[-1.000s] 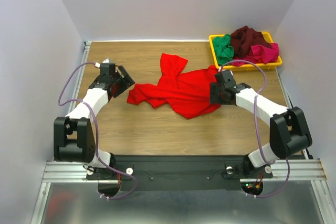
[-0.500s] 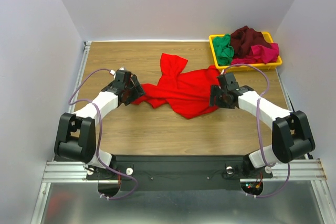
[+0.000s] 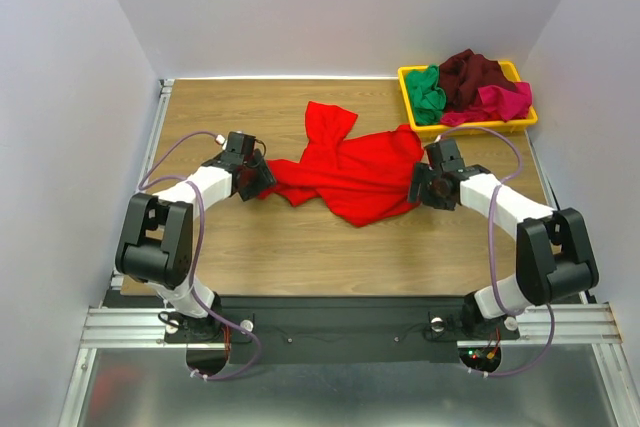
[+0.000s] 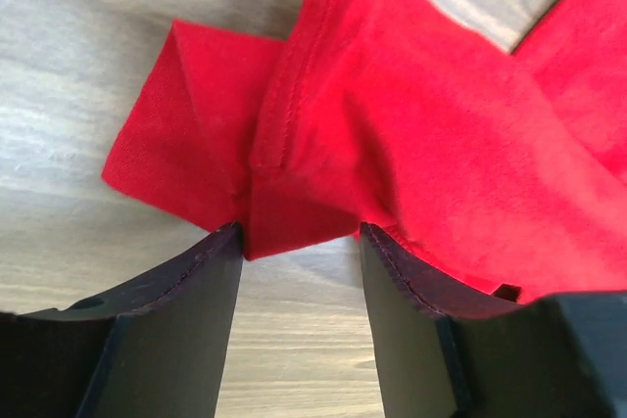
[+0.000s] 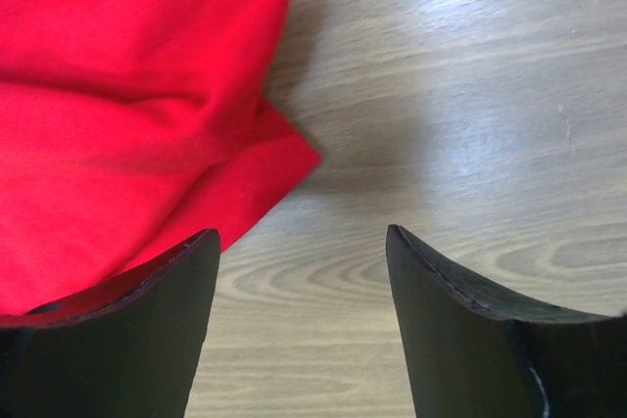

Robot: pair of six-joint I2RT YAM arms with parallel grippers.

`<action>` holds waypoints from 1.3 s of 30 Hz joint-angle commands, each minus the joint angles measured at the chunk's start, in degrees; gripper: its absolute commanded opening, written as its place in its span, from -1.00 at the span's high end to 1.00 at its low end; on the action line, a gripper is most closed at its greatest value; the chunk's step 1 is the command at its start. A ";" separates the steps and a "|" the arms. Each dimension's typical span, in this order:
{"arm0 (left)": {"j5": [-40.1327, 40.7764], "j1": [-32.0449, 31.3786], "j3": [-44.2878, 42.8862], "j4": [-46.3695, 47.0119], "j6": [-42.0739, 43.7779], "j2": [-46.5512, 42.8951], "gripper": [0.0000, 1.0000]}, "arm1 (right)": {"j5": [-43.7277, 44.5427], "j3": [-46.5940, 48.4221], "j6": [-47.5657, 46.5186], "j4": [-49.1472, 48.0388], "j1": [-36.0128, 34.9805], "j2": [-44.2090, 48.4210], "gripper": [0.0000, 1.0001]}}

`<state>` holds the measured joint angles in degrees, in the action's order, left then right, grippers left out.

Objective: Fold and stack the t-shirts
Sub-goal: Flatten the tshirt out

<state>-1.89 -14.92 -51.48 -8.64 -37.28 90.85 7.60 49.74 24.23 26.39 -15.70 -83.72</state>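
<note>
- left gripper [image 4: 299, 234] is sitting with fingers spread wide, pinching nothing
- a folded corner of the red t-shirt [image 3: 345, 172] is lying in the gap right at its fingertips, flat on the wood table [image 3: 300, 247] (the hem seam is showing just past the tips)
- the rest of that shirt is spreading out ahead of the left claw and off to its right side in the wrist view
- right gripper [image 5: 304, 242] is also standing spread, holding nothing, with only bare wood showing between its fingers
- the shirt's edge is lying ahead and to the left of the right claw, running down behind its left finger; can't tell if it's touching
- from above, the red shirt is lying crumpled between the two claws, one claw sitting at each end
- green t-shirt [image 3: 428, 93], dark maroon t-shirt [image 3: 474, 73] and magenta t-shirt [image 3: 506, 102] are sitting piled in the yellow tray [image 3: 404, 85], just beyond the right claw and well apart from the left one
</note>
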 commanded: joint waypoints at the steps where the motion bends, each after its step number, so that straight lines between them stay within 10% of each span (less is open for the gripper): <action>1: -0.39 -0.02 -2.83 1.61 1.24 0.29 -0.21 | -0.30 -1.31 -0.23 -3.80 0.85 -0.82 -0.47; 24: -3.38 -0.02 -4.77 0.74 1.33 0.47 0.94 | -3.20 -0.60 -4.63 -12.76 0.85 -8.38 -0.22; 39: -3.73 -0.02 -5.73 -1.46 1.33 -1.64 1.00 | -5.40 2.82 -4.45 -14.53 0.85 -12.60 -0.15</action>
<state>-5.23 -14.92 -54.92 -9.23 -36.25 92.01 5.32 51.59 19.77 18.81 -15.03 -93.03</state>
